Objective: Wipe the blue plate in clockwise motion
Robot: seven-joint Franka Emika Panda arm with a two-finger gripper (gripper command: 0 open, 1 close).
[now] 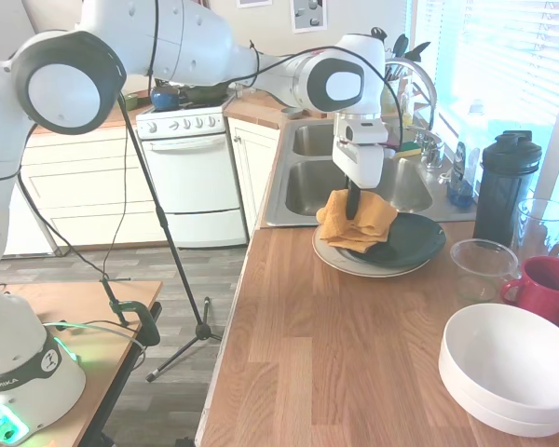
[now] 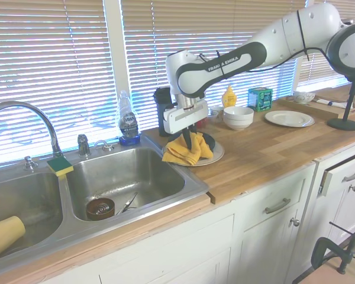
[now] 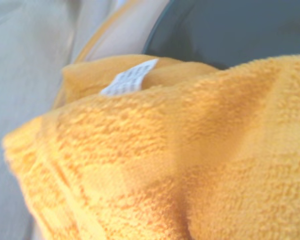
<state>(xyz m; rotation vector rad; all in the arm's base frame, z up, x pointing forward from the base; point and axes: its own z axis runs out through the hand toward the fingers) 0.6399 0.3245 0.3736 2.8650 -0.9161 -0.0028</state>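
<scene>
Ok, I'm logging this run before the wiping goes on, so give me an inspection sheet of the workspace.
Surface: wooden countertop beside a steel double sink.
Job's things: blue plate sits on a larger white plate near the sink; an orange cloth lies over its sink-side edge.
Clutter: black shaker bottle, clear cups, red mug, stacked white bowls, dish soap bottle, sponge.
Grippers: gripper points down, jaws shut on the cloth.
Cables: black cable runs along the arm.
Surroundings: window blinds, white stove, white cabinets.
</scene>
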